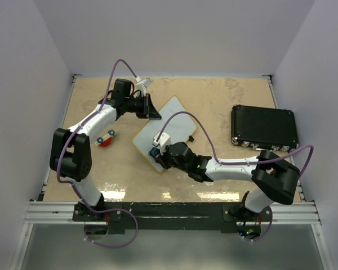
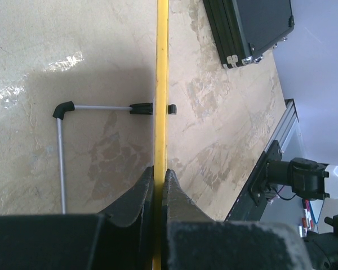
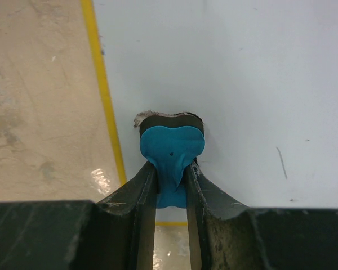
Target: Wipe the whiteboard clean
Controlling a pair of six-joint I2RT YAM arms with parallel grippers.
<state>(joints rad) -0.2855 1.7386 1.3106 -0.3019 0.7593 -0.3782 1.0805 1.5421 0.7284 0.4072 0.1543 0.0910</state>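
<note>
The whiteboard (image 1: 172, 121) is held up at a tilt over the middle of the table, like a diamond from above, white with a thin yellow frame. My left gripper (image 1: 153, 110) is shut on its far left edge. In the left wrist view the yellow frame (image 2: 161, 67) shows edge-on between the jaws of the left gripper (image 2: 159, 175). My right gripper (image 1: 156, 153) is shut on a blue eraser (image 3: 172, 147) with a dark felt base, pressed on the board (image 3: 242, 79) near its near left corner. The surface there looks clean except for a faint stroke (image 3: 281, 162).
A black rectangular case (image 1: 264, 127) sits at the right, also in the left wrist view (image 2: 253, 28). A small red, white and blue object (image 1: 106, 139) lies left of the board. A grey rod stand (image 2: 60, 152) with black ends is attached to the board's edge. Walls close in the table.
</note>
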